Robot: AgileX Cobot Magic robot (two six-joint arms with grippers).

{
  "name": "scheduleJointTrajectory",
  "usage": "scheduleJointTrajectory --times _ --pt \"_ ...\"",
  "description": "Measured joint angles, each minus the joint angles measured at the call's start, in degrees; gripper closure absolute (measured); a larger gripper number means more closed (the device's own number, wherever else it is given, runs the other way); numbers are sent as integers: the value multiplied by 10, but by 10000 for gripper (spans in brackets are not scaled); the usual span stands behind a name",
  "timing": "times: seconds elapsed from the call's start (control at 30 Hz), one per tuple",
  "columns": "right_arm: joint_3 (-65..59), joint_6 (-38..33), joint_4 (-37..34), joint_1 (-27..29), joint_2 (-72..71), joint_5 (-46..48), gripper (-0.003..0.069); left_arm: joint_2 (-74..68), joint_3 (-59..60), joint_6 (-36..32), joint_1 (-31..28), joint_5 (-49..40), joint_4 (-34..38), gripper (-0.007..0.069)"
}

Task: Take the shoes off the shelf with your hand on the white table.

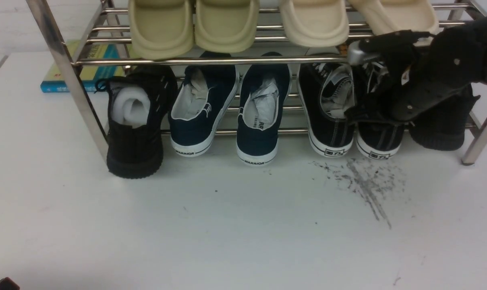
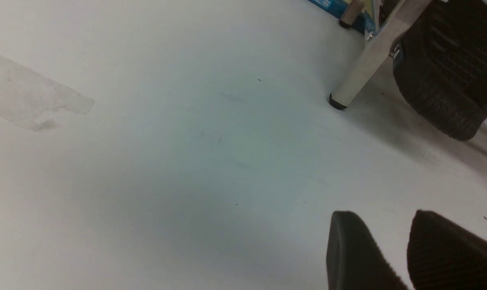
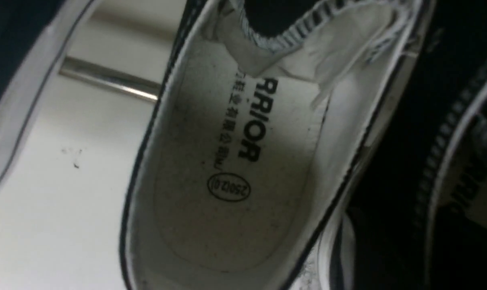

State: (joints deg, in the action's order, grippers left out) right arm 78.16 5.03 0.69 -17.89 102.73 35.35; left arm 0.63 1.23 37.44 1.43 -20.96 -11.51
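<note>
- We are at the grasping step: the black lace-up shoes sit side by side on the lower tier of the shelf, heels toward us, toward its right end.
- The right gripper reaches in under the upper bars and lies over the seam where the two shoes meet, at their inner collars.
- Its jaws stand partly open; we cannot tell whether they are closing. In the front view its own black body blends into the black canvas, and the right wrist view shows the nearer shoe's printed insole and the neighbouring shoe's stitched wall.
- The left gripper hangs low over the white table, jaws parted with nothing between them, near the shelf's left leg.
- No shoe has reached the table yet, so we judge the task to be barely begun.
- Next we need a firm pinch on the right-hand lace-up's collar. Then comes a pull toward us, kept low enough to clear the upper bar.
- The set-down would fall on the open table by the scuff marks.
- We should avoid dragging the navy slip-ons or the black knit shoe along.
</note>
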Motion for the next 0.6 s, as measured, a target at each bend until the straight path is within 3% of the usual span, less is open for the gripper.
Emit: scheduleJointTrajectory --times 0.17,0.37,0.6 --pt "0 0 15 -3 -15 25 645 0 0 0 0 -3 -20 383" --pt "-2 0 25 -2 -94 128 649 0 0 0 0 -6 -66 383" --pt "-2 -11 -45 -1 -216 287 649 0 0 0 0 -10 -91 383"
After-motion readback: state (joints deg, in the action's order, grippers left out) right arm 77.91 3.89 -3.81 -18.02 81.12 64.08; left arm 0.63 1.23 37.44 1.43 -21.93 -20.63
